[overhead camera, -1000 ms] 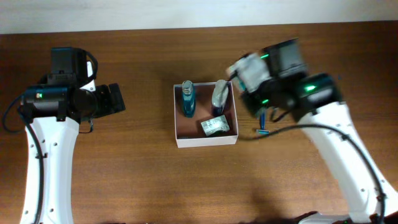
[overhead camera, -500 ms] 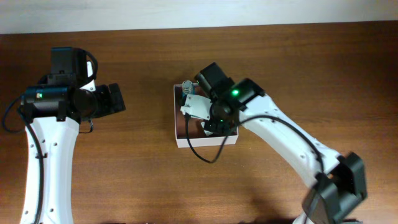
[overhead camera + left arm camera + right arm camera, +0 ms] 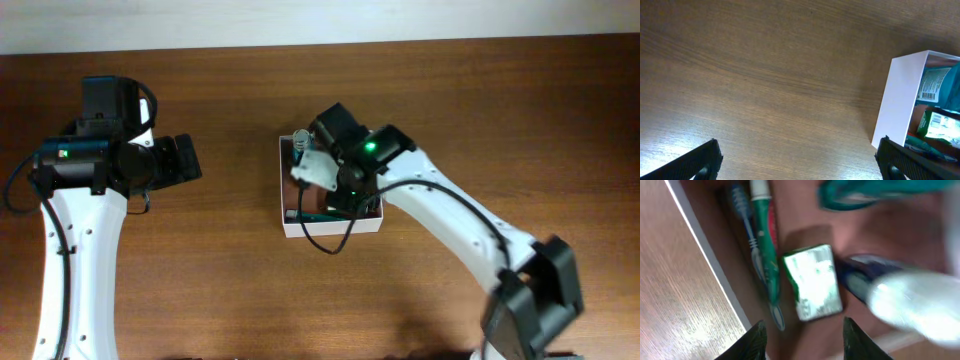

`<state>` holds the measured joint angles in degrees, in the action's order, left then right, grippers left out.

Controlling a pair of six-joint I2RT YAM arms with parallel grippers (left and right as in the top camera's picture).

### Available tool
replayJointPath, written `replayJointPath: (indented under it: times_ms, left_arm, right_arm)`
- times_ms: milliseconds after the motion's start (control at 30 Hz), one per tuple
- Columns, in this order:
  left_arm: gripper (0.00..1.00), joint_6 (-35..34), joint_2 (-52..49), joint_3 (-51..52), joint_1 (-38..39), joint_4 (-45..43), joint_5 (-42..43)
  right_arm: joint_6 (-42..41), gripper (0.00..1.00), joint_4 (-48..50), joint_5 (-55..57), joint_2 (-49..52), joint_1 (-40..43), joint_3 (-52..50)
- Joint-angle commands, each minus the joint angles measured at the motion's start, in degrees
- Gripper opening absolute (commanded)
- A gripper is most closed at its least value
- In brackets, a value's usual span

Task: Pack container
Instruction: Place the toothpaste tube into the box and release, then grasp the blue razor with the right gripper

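Note:
The container [image 3: 330, 228], a square white-walled box with a reddish-brown inside, sits mid-table. My right gripper [image 3: 345, 195] hovers over it, open and empty [image 3: 805, 340]. In the right wrist view the container holds a blue and a green toothbrush [image 3: 762, 255] along its white wall [image 3: 705, 255], a green-white packet [image 3: 812, 287], a teal bottle [image 3: 880, 192] and a blurred blue-white tube [image 3: 900, 300]. My left gripper [image 3: 190, 158] is open and empty [image 3: 800, 162] over bare table, left of the container's white wall [image 3: 897, 100].
The wooden table [image 3: 200, 280] surrounds the container. The right arm [image 3: 450, 215] reaches across from the lower right and hides much of the box from above. A pale wall strip [image 3: 320, 20] runs along the table's far edge.
My right arm swung from the right of the container to over it. The blue item seen right of the box is now hidden beneath my right arm. The left arm has not moved.

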<state>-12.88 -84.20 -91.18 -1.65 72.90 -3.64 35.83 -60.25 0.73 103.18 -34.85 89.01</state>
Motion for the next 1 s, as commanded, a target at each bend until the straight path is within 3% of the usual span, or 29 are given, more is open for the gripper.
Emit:
replayJointPath:
  times_ms: [0, 100, 167, 267, 300, 467, 967]
  left_arm:
    - [1.00, -0.33, 0.81, 0.07, -0.17, 0.04, -0.42]
    - [1.00, -0.33, 0.81, 0.07, -0.17, 0.02, -0.42]
    - [1.00, -0.33, 0.83, 0.07, -0.17, 0.02, -0.42]
    - [1.00, -0.33, 0.81, 0.07, -0.17, 0.02, -0.42]
    - [1.00, -0.33, 0.83, 0.07, -0.17, 0.02, -0.42]
    - [1.00, -0.35, 0.83, 0.07, -0.17, 0.00, -0.39]
    - [1.00, -0.35, 0.81, 0.07, -0.17, -0.07, -0.37]
  right_arm:
    - [-13.64, 0.43, 2.16, 5.44, -9.14, 3.65, 2.58]
    - [-24.41, 0.48, 3.58, 5.75, -12.83, 10.21, 2.56]
    - [-31.12, 0.65, 3.69, 4.20, -13.68, 15.91, 2.56]
    - [-33.57, 0.86, 3.17, -2.95, -13.14, 23.30, 1.97]
    - [-33.57, 0.99, 2.99, -5.77, -12.68, 25.62, 1.44]
    - [-33.55, 0.99, 3.26, -10.58, -6.86, 32.37, -4.17]
    - [-38.86, 1.00, 5.68, -4.55, 10.93, 31.50, -7.19]
